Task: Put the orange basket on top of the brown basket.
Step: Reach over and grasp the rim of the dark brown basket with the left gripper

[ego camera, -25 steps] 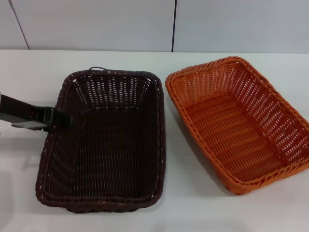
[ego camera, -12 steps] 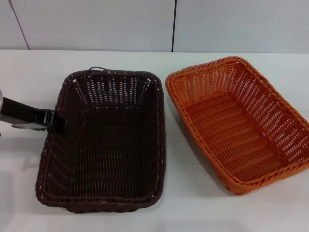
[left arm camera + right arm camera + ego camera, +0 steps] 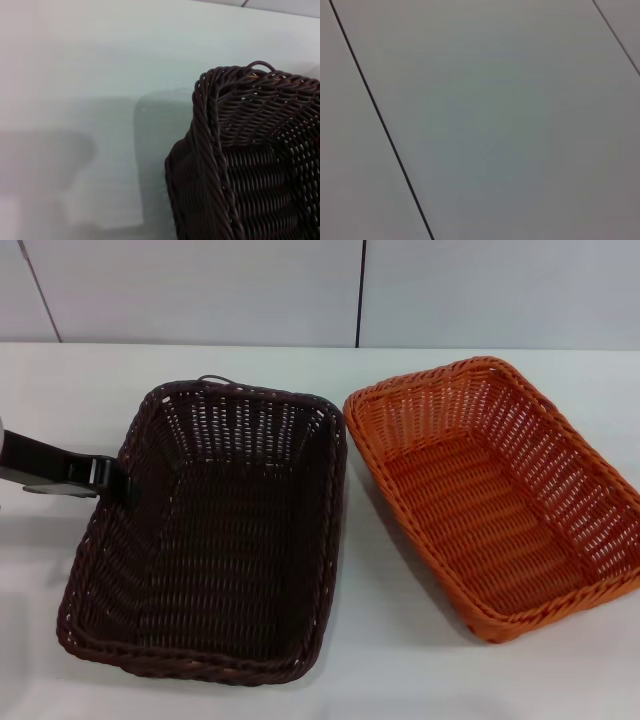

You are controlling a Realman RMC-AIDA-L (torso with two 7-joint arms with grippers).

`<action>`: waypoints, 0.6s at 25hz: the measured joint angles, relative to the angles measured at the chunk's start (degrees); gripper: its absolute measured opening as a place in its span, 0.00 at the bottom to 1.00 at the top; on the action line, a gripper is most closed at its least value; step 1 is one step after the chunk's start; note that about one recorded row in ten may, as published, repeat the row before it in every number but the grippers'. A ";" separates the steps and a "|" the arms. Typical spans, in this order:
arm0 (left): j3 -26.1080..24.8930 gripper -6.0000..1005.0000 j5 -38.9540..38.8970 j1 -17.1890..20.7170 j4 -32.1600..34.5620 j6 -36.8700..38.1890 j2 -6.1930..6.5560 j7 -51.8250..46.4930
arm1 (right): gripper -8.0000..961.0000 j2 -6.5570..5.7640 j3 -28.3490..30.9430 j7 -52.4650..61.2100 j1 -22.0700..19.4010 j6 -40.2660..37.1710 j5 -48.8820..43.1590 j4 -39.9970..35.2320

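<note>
Brown basket (image 3: 205, 540) has tilted/shifted since earlier frame, left claw (image 3: 128, 486) clamped on its 9 o'clock rim. Orange basket (image 3: 495, 490) at 3 o'clock, unstacked on desk (image 3: 400, 660). Right claw unseen.

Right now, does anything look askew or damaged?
Yes. The brown basket sits skewed, its near end swung toward the robot's left, with the left gripper at its left rim. A loose strand sticks up from its far rim. The orange basket looks intact beside it.

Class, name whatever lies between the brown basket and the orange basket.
Nothing: the head view shows only a bare strip of table between brown basket and orange basket.
</note>
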 joint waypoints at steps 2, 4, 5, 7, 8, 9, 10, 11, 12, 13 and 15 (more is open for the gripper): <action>0.17 0.21 -0.02 -0.02 -0.46 -0.08 0.00 0.09 | 0.82 0.00 -0.04 0.00 0.14 0.00 0.01 0.03; 0.13 0.21 -0.02 -0.14 -0.76 -0.31 0.01 0.19 | 0.82 0.00 0.09 0.00 0.24 0.00 0.03 0.08; 0.04 0.21 -0.02 -0.23 -0.96 -0.45 0.03 0.22 | 0.82 0.00 0.16 0.00 0.25 0.02 0.04 0.11; -0.14 0.21 -0.03 -0.36 -1.57 -0.62 0.07 0.24 | 0.82 0.00 0.19 0.00 0.26 0.07 0.06 0.16; -0.18 0.21 -0.04 -0.38 -1.93 -0.74 0.09 0.26 | 0.82 0.00 0.20 0.00 0.26 0.15 0.06 0.16; -0.18 0.21 -0.09 -0.38 -2.48 -0.87 0.09 0.33 | 0.82 0.00 0.21 0.00 0.26 0.29 0.07 0.17; -0.21 0.21 -0.21 -0.39 -2.93 -0.97 0.09 0.42 | 0.82 0.00 0.22 0.00 0.26 0.44 0.08 0.18; -0.26 0.21 -0.66 -0.38 -3.95 -1.17 0.11 0.66 | 0.82 0.00 0.24 0.00 0.26 0.67 0.09 0.18; -0.26 0.21 -0.66 -0.38 -3.95 -1.17 0.11 0.66 | 0.82 0.00 0.24 0.00 0.26 0.67 0.09 0.18; -0.27 0.21 -0.94 -0.35 -4.29 -1.24 0.14 0.69 | 0.82 0.00 0.26 0.00 0.25 0.69 0.09 0.18; -0.28 0.21 -2.43 -0.17 -5.41 -1.61 0.33 1.01 | 0.82 0.00 0.28 0.00 0.24 0.71 0.09 0.18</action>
